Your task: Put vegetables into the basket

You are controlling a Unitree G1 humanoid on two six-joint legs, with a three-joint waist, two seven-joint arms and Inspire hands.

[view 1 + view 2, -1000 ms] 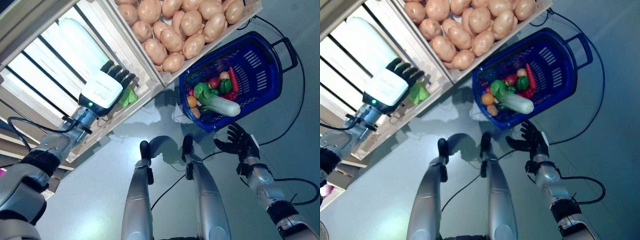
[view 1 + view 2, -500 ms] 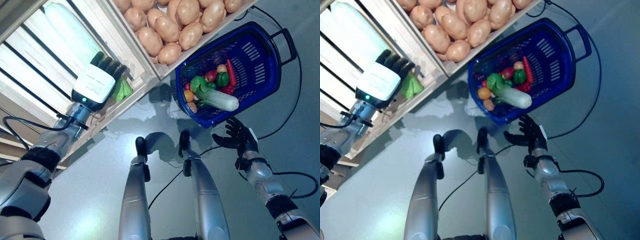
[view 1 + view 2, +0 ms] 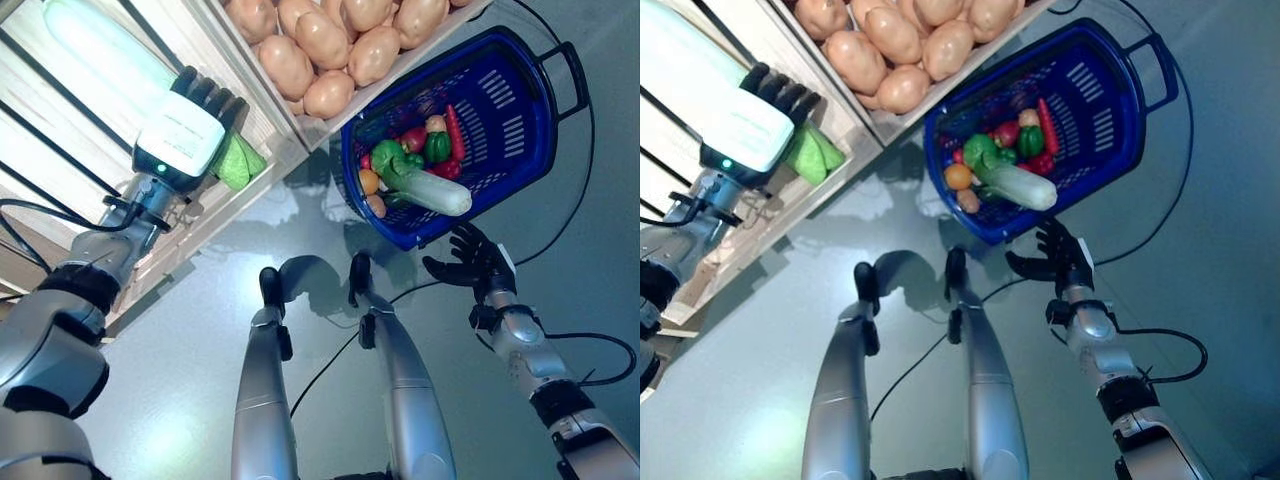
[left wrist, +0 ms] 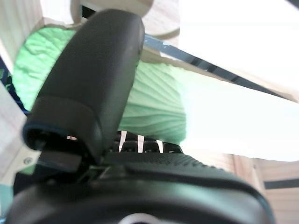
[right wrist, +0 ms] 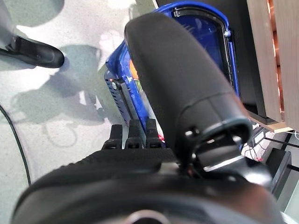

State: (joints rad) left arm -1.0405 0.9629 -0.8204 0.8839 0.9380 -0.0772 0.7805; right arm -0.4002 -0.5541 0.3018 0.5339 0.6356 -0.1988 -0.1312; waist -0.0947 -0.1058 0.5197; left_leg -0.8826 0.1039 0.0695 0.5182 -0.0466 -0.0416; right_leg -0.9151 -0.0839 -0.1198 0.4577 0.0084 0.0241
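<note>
Wooden crate [image 3: 262, 135]: left hand [image 3: 185, 135] now deeper, fingers hidden behind green vegetable [image 3: 236, 164].

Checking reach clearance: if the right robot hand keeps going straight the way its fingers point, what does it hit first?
Most likely the near rim of the blue plastic basket. The right robot hand hangs open just short of it, fingers aimed at that wall, nothing visible between; depth is unclear, so it may pass below the rim.

Basket [image 3: 520, 120] on the floor to my right, vegetables [image 3: 415, 170] inside; potato crate [image 3: 330, 50] just left of it; leafy green [image 3: 235, 165] at my left hand [image 3: 185, 135].
</note>
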